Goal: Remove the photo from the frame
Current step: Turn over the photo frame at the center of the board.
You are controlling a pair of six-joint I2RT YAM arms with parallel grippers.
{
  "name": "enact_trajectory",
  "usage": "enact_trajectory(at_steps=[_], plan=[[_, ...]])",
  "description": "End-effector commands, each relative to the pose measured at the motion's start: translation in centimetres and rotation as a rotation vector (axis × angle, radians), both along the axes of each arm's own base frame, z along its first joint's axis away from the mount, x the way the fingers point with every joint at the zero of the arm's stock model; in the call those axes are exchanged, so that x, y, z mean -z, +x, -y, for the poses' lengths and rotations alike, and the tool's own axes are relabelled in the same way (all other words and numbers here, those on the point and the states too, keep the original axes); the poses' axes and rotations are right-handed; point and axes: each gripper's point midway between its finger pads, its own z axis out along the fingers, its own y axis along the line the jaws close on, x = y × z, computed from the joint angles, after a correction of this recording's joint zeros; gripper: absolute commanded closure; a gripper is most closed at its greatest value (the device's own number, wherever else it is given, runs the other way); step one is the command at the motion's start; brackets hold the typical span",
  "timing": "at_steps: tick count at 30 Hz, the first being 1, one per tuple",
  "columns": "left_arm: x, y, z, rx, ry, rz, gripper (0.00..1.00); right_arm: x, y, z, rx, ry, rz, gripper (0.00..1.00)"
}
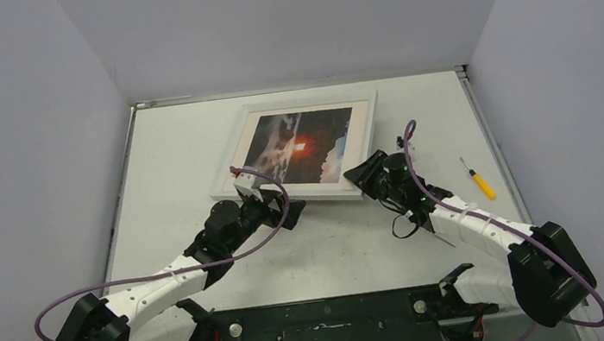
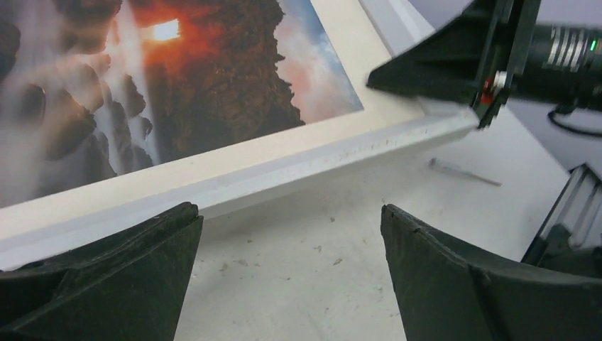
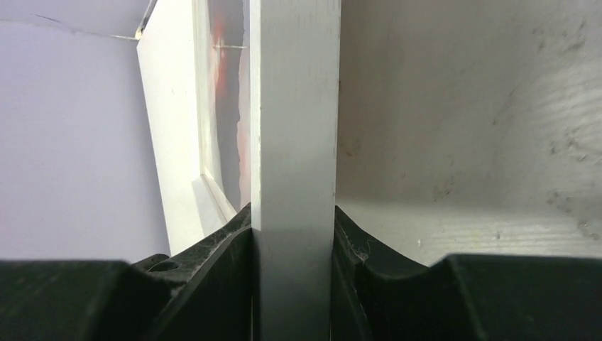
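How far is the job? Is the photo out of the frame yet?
Nothing is finished: the photo sits face up inside the frame. Under way: the right hand is clamped on the frame's near right corner, and the left hand is open by its near edge, holding nothing. Left, probably: turn the frame over, open its back, pull the photo out.

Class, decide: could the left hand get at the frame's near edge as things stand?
Probably yes. The left hand is open with the near edge of the frame just ahead, nothing between; the right hand clamps another corner.
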Motion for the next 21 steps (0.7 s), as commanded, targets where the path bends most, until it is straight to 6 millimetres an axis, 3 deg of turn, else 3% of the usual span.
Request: enact_trajectory(at_steps=[1,5,9,14,21], plan=[[-2.6,0.2,1.5,0.147,0.129,0.241,0.04,-5.2,2.6,2.1,-0.03,-0.123,0.145,0.95],[-2.0,1.1,2.8,0.195,0.176,0.327,0.04,-7.1,3.3,3.1,-0.063,-0.201,0.153,0.95],[0.0,2.0,6.4,0.337,0.223,0.365,0.04,-8.0,3.7,4.4,-0.074,-0.251,0.137,0.95],[1.6,3.3,10.9,0.475,0.26,0.295,0.04,-9.0,4.2,7.6,-0.044,-0.293,0.121,0.95],[3.2,4.6,14.6,0.538,0.382,0.364,0.04,-9.8,3.9,11.0,-0.01,-0.327,0.105,0.95]])
